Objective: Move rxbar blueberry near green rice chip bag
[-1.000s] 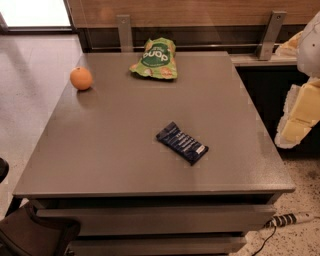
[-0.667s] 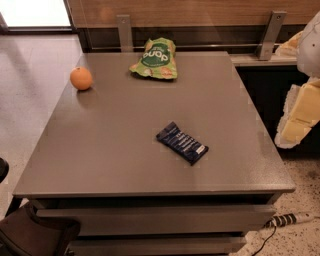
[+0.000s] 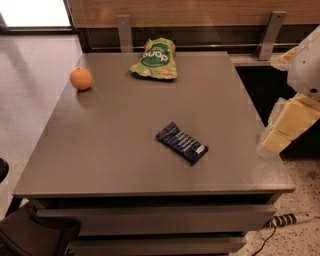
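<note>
Grey tabletop (image 3: 125,165) fills most of your view, and the task's things lie on it, well apart from each other. The rxbar blueberry (image 3: 182,143) lies flat in the near right part of the surface. Its dark navy wrapper is turned on a diagonal, with one end pointing toward the far left and the other, which carries a pale patch, toward the near right. Nothing touches it.

The green rice chip bag (image 3: 154,59) sits at the far edge of the table, a little left of centre. It is crinkled, with its dark round logo facing up and yellowish edges showing. To its left, near the table's far left corner, you have an orange (image 3: 81,78) resting on its own.

The gripper (image 3: 286,126) is off the table, beside its right edge, and hangs over the dark gap there. It shows as cream-coloured blocks under a white rounded arm shell (image 3: 309,60). It is well apart from the bar and holds nothing you can see. It is cut by the frame and seen side-on, but its jaws are spread wide.

Behind the table runs a wooden panel (image 3: 200,10) with two metal brackets (image 3: 124,31). On the speckled floor at the lower right lies what looks like a power strip (image 3: 290,219).
</note>
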Motion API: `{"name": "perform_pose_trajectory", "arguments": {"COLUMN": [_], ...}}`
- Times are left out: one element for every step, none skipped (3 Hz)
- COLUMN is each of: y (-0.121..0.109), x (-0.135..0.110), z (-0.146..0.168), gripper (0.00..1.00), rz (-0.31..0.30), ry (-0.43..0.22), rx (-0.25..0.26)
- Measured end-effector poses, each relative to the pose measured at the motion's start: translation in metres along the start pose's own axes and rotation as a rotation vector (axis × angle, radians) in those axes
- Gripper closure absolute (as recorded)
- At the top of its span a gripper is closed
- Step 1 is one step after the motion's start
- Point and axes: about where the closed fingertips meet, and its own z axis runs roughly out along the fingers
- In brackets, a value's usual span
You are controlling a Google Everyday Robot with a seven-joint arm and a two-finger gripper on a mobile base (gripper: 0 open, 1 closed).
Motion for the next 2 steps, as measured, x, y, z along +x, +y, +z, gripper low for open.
{"name": "perform_pose_trajectory", "arguments": {"y": [0.024, 0.050], "x": [-0.005, -0.009], "z": [0.037, 0.081], "gripper": [0.00, 0.00], "rz": [0.136, 0.259], "ry": [-0.130, -0.274], "rx": [-0.025, -0.062]}}
